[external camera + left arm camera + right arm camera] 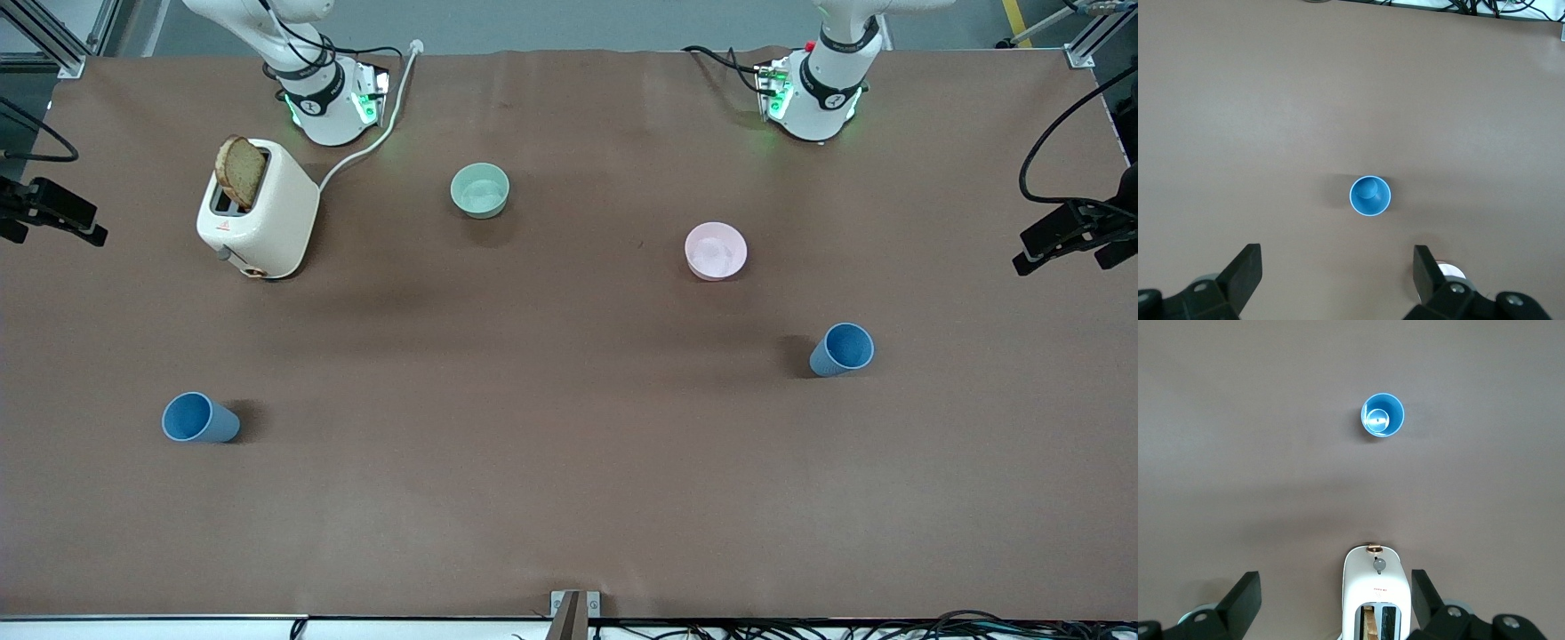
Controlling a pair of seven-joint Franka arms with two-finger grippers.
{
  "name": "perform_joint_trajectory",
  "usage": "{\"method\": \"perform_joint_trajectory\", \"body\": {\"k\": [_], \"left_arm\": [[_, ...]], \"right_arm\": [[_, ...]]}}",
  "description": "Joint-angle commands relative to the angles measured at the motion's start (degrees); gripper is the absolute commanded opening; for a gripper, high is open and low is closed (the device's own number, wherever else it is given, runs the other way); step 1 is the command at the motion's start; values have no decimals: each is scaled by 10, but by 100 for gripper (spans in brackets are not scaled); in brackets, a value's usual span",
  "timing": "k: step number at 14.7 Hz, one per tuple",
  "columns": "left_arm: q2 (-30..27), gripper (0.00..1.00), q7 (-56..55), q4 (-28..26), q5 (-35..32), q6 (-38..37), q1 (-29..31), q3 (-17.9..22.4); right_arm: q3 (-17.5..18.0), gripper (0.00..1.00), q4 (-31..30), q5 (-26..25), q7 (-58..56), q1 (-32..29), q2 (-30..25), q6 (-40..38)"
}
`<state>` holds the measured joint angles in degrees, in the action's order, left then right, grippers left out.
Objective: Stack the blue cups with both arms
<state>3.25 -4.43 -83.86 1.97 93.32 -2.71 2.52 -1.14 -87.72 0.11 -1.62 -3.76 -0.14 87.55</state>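
Note:
Two blue cups stand upright and apart on the brown table. One cup (200, 418) is toward the right arm's end and also shows in the right wrist view (1383, 415). The other cup (841, 349) is toward the left arm's end and also shows in the left wrist view (1370, 196). My left gripper (1336, 277) is open and empty, high over the table between the pink bowl and its cup. My right gripper (1336, 600) is open and empty, high over the table between the toaster and its cup. Both grippers show in the front view, and the arm bases (324, 98) (818, 89).
A cream toaster (267, 222) with a bread slice (240, 171) stands near the right arm's base, its cord running to the table's edge. A pale green bowl (455, 191) and a pink bowl (716, 271) sit nearer the bases than the cups. My black grippers (53, 212) (1071, 233) flank the table ends.

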Motion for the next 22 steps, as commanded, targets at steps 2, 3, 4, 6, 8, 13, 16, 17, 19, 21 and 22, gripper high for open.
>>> {"method": "perform_joint_trajectory", "body": {"k": [2,3,4,6,8,13,16,17,19,21,22], "left_arm": [[-4,100,5,5,-6,-11,2,-4],[-4,100,5,5,-6,-11,1,-5],[-4,100,6,5,-6,-11,1,-5],[1,100,-7,5,1,-11,0,-9],[2,100,-12,5,-1,-24,0,-10],[5,100,0,5,1,-29,6,-10],[6,100,12,5,-2,-27,9,-8],[8,100,19,5,-6,-26,7,-8],[13,100,21,2,-4,-28,7,-8],[28,100,21,-4,-5,-30,6,-8],[37,100,20,-9,-5,-30,7,-8]], "right_arm": [[4,99,2,6,-8,-8,-1,-4],[4,99,2,6,-7,-8,-1,-4],[4,99,2,6,-8,-8,0,-4],[4,99,1,6,-7,-8,-1,-3],[4,99,1,6,-7,-11,-1,-2],[4,100,3,6,-8,-21,8,13],[4,100,3,6,-8,-38,50,56],[4,100,2,6,-9,-43,66,74],[4,100,2,7,-37,-54,106,124],[4,100,1,8,-59,-71,151,176],[4,100,0,8,-61,-76,172,200]]}}
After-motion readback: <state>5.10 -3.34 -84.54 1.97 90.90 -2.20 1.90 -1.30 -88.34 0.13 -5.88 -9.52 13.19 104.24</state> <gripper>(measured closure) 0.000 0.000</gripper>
